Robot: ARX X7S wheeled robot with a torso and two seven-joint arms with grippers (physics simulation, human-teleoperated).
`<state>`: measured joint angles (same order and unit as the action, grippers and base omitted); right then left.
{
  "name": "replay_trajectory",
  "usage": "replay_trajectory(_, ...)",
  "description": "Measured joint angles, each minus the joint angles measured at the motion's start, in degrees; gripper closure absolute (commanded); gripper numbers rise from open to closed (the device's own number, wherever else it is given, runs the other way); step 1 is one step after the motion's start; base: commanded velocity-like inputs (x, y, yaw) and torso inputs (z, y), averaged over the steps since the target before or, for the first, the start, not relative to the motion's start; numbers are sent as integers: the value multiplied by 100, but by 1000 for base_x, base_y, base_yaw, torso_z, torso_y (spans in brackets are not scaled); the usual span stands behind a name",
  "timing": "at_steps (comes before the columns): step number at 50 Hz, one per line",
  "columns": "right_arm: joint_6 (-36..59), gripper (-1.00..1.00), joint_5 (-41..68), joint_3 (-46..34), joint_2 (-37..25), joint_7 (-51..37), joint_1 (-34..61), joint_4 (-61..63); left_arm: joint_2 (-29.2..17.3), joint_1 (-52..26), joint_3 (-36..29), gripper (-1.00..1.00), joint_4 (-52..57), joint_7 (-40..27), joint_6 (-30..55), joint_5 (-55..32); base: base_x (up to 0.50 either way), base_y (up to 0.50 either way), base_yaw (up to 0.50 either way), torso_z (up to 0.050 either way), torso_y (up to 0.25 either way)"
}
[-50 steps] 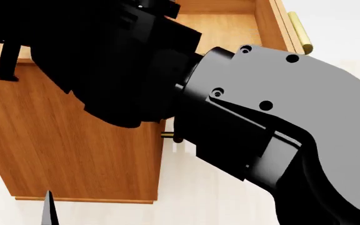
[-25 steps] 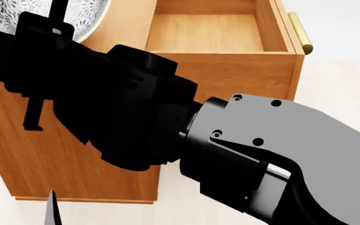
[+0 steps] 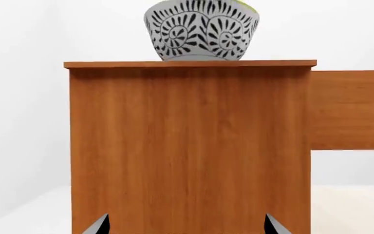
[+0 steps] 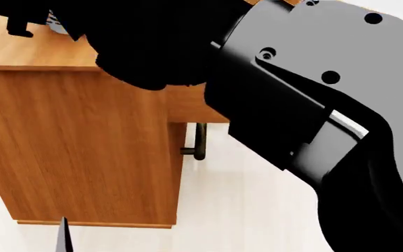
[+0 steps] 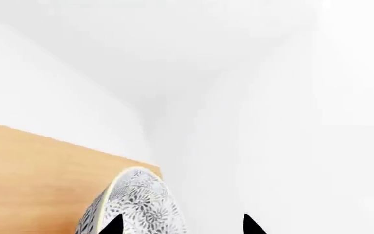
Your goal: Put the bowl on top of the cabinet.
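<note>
Bowl (image 3: 201, 30) sits upright on the cabinet (image 3: 190, 146) top; both grippers, left (image 3: 185, 227) and right (image 5: 181, 226), spread, holding nothing.

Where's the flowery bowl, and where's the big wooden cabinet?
bowl (image 3: 202, 31), left wrist view, on its patterned outer wall.
cabinet (image 3: 190, 146), left wrist view, on its flat wood-grain side panel.

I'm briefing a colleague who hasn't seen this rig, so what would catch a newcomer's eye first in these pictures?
First, the patterned bowl standing upright on the flat top of the orange-brown cabinet, plain in the left wrist view. In the head view, the robot's bulky black and grey right arm crosses most of the picture and hides part of the cabinet's top. The right gripper's tips frame the bowl's rim without clearly touching it.
</note>
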<state>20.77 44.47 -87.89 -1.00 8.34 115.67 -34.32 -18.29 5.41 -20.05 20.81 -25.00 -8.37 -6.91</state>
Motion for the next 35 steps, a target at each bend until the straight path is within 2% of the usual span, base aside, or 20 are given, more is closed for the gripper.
replay_trajectory(8,-131,-100,233,-15,12,424,740,-289,-9,7,-26,-100,-7,-5,-8,-11,0,0,0,0,0)
replay_trajectory(18,-253,-100,367,-57,20,699,1163,-448,-13,8,-52,-100,-39,-12,-28,-31,0,0,0,0,0)
replay_trajectory(20,-383,-100,168,168,-31,881,1282,-691,-13,-4,-47,-100,-62,-16,-32,-41,0,0,0,0,0)
replay_trajectory(24,-412,-100,-1039,1399,-170,1228,1493,-1436,-11,-28,-47,-100,-117,-24,-37,-43,0,0,0,0,0)
replay_trajectory(31,-449,-100,-3899,4473,-479,1587,1735,-2296,-6,-59,-68,-100,-199,-37,-34,-16,0,0,0,0,0)
replay_trajectory(35,-544,-100,-5039,5608,-733,1625,1813,-2710,-5,-69,-85,-100,-240,-41,-34,-5,0,0,0,0,0)
